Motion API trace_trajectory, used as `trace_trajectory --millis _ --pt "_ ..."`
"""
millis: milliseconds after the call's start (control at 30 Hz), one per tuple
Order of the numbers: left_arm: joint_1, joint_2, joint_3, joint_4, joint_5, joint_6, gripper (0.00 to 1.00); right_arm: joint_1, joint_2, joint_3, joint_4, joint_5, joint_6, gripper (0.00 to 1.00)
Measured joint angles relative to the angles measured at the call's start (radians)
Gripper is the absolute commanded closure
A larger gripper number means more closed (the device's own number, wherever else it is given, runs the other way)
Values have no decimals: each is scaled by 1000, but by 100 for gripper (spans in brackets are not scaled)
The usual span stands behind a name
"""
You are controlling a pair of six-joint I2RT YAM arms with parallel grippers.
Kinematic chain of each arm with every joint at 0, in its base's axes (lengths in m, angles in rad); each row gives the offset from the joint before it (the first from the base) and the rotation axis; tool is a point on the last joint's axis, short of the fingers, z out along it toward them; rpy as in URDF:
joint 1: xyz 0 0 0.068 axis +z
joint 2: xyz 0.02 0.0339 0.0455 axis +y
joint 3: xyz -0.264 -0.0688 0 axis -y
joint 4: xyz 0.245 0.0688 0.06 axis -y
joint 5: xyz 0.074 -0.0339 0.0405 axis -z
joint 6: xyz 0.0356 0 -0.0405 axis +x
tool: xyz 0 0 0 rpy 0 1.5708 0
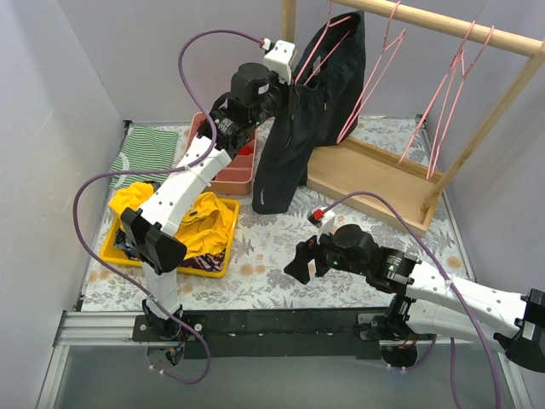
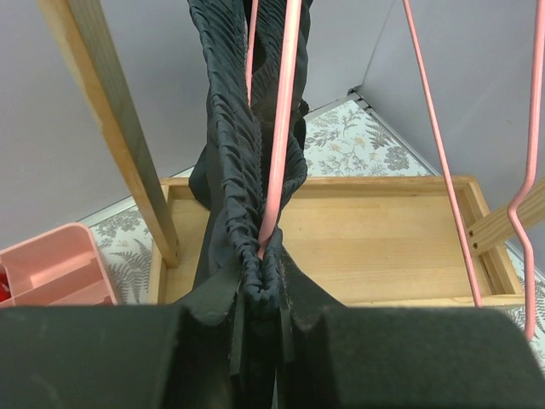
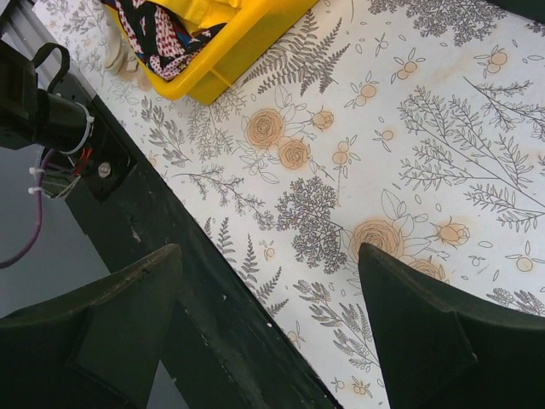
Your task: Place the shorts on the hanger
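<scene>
Under rack (image 1: pixel 443 23), left pincer (image 2: pixel 260 298) clenched shorts (image 2: pixel 228 145) against hanger (image 2: pixel 285 119); right pincer (image 3: pixel 268 307) gaped empty, well away from rack. Risk was uneven drape sliding off hanger once released.

We observe the dark shorts (image 1: pixel 281 162) hanging limp, bunched in vertical folds, draped over the thin pink wire hanger (image 2: pixel 281 128) at the wooden rack (image 1: pixel 460 30)'s left end.

Shorts (image 1: pixel 294 141): black, plain.
Hanger (image 2: pixel 281 128): pink.
Rack (image 1: pixel 451 25): pale natural wood.
Table cover (image 3: pixel 426 162): white, printed with grey ferns and orange roses.
Bin (image 1: pixel 109 244): yellow.
Garment (image 1: pixel 213 217) in the bin: yellow.
Folded cloth (image 1: pixel 149 146): green-and-white stripes.
Tray (image 1: pixel 232 177): salmon pink.
Cables (image 1: pixel 180 68): purple.
</scene>
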Motion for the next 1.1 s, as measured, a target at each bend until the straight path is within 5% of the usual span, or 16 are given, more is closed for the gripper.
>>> trace_trajectory --millis 800,933,1100 --pt "53 133 120 -14 96 -119 100 39 0 -5 -2 16 24 10" --pt "53 130 100 0 96 -122 83 48 6 -5 -1 27 26 10" --pt "53 126 56 41 93 -117 39 56 19 -5 -1 35 28 10"
